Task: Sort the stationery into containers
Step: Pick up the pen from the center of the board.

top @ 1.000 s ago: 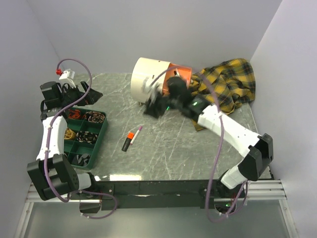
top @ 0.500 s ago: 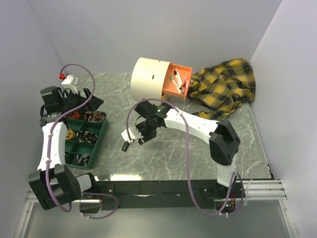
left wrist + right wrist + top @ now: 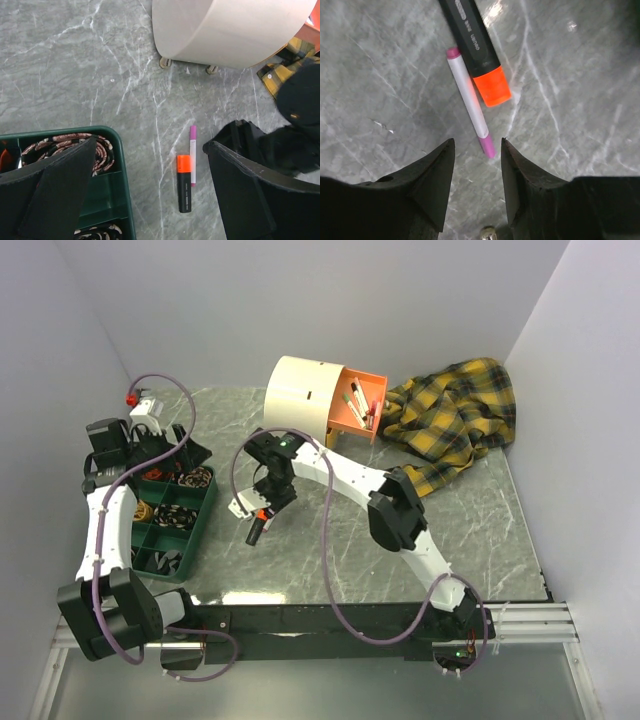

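A black marker with an orange cap [image 3: 475, 47] and a thin white pen with pink ends [image 3: 469, 102] lie side by side on the grey marble table. My right gripper [image 3: 478, 141] hangs open just over the pen's near pink end, one jaw on each side, touching nothing. From above, the right gripper [image 3: 268, 496] covers the pen, and the marker [image 3: 257, 528] shows below it. The cream cabinet [image 3: 298, 395] has its orange drawer [image 3: 352, 420] pulled out with several pens inside. My left gripper [image 3: 172, 454] is wide open and empty over the green tray; its view shows the marker [image 3: 184, 186] and pen [image 3: 193, 156].
A green compartment tray [image 3: 205, 508] holding coiled patterned bands sits at the left. The yellow plaid cloth [image 3: 455, 415] is heaped at the back right beside the drawer. The right arm's white links [image 3: 345, 475] span the table's middle. Walls close in on three sides.
The right arm has swung from the drawer leftward and down over the marker and pen, its jaws narrowing a little. The left arm has barely shifted.
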You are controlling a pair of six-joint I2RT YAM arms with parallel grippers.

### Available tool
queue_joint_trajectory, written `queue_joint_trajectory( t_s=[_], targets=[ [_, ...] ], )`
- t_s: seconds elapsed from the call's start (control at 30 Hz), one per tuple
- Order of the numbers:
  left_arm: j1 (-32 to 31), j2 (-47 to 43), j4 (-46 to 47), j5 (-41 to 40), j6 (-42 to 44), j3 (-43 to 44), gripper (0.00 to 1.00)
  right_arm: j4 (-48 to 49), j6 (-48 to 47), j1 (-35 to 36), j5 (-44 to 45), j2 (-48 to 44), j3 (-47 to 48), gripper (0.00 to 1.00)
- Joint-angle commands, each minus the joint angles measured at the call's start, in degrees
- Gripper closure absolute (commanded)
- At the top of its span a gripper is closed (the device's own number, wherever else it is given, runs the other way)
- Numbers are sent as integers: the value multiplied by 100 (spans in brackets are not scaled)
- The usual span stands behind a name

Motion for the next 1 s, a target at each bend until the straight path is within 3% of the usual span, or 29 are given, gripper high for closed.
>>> queue_joint_trajectory(
  t_s=[0.0, 0.97],
  targets=[
    [22, 50, -18, 157, 333, 110, 1, -988, -304, -90, -142, 432, 774, 52],
    [197, 288, 87, 254, 255, 49, 1, -707, -647, -239, -36, 1215, 1205, 49]
  ],
)
